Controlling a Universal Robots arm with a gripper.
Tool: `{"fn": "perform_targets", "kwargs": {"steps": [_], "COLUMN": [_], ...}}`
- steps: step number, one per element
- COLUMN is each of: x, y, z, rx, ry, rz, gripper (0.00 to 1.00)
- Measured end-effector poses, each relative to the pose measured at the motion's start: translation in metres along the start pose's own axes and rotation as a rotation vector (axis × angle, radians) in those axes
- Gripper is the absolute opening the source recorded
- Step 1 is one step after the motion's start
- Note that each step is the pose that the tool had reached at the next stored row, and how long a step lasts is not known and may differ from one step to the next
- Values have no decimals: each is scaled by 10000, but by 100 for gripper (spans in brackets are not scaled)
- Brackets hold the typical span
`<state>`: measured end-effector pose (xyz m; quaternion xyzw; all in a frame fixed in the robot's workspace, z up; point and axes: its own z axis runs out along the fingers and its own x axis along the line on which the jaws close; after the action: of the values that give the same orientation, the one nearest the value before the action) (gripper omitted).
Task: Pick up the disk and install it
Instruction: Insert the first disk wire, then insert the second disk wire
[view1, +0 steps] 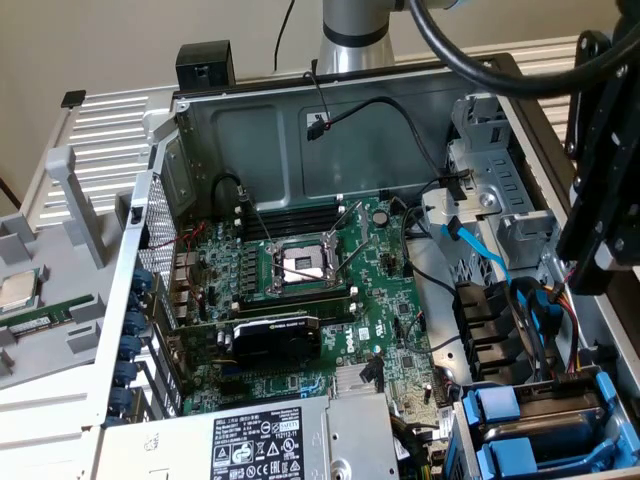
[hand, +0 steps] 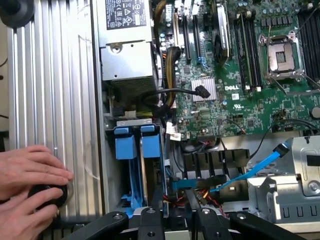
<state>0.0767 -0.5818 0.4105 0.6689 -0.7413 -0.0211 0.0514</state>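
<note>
Beside the one grey power supply box (hand: 126, 42), two blue drive carriers (hand: 125, 145) are counted in their bay. One empty CPU socket (hand: 281, 56), one motherboard heatsink (hand: 204, 89) and two hands (hand: 31, 192) are seen.

In the open computer case (view1: 400, 130), the motherboard (view1: 300, 300) lies on the floor with the processor socket (view1: 300, 265) near its middle, the power supply (view1: 270, 445) at its near edge, and the disk (hand: 144, 167) standing in the drive bay (view1: 545, 425) at the exterior view's right.
</note>
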Motion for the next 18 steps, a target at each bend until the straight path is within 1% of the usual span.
{"fn": "perform_targets", "kwargs": {"steps": [2, 3, 5, 6, 8, 10, 12, 13, 14, 16, 18], "x": [-1, -1, -1, -1, -7, -30, -57, -71, -87, -116, -117], "y": [9, 13, 23, 24, 30, 68, 107, 121, 131, 138, 134], "z": [14, 23, 45, 60, 97, 133, 159, 170, 180, 196, 221], "rx": [-101, -137, -187, -201, -203, -201, -196, -194, -189, -179, -173], "ry": [24, 31, 38, 40, 41, 54, 92, 118, 162, 267, 332], "rz": [-4, -6, -7, -11, -14, -24, -32, -35, -32, -22, -17], "gripper": [31, 31, 31, 31, 31, 31, 31, 31, 31, 31, 31]}}
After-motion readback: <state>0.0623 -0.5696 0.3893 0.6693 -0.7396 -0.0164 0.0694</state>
